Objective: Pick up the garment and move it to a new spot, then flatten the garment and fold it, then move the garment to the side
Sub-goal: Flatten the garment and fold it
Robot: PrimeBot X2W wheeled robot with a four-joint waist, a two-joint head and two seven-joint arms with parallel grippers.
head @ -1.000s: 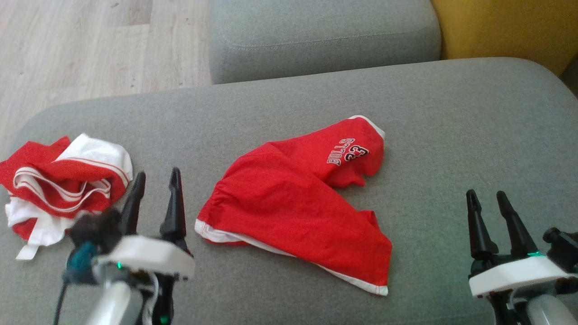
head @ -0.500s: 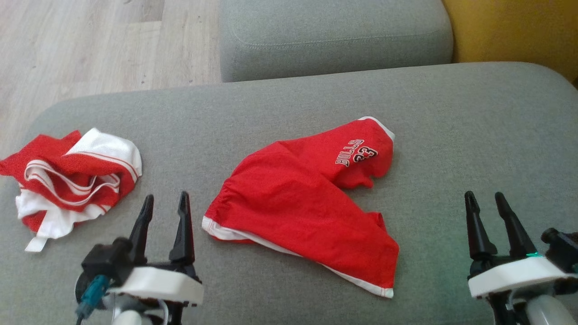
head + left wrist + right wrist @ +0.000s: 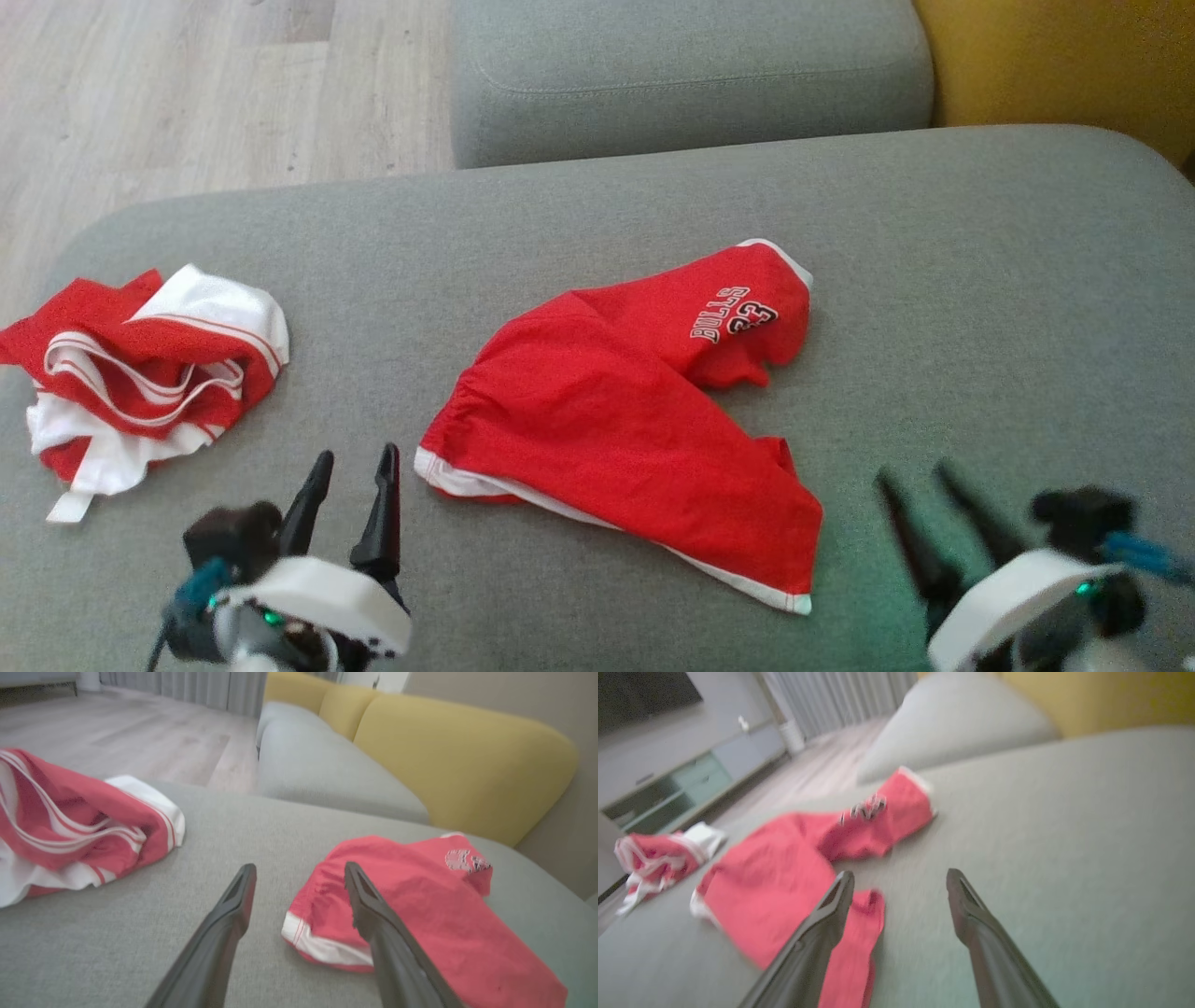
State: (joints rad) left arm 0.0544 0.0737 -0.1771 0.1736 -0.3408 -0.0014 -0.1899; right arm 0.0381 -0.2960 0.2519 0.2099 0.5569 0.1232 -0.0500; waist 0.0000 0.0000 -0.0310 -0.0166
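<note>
The red jersey shorts with white trim [image 3: 616, 420] lie untouched mid-seat on the grey fabric sofa cushion [image 3: 980, 280]. The head view reads their printed logo [image 3: 733, 313], which is blurred in both wrist views. Their length runs roughly left to right: the printed leg points far-right, the other near-right.

Left gripper [image 3: 355, 455] and right gripper [image 3: 913, 471] flank them, jaws apart and empty.

A crumpled red-and-white garment [image 3: 140, 373] lies well to the left. The right wrist view adds a low grey cabinet [image 3: 691, 779]; the left wrist view adds yellow cushions [image 3: 458, 760].

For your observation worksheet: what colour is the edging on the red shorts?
White edging on the shorts; the head view shows it best.
</note>
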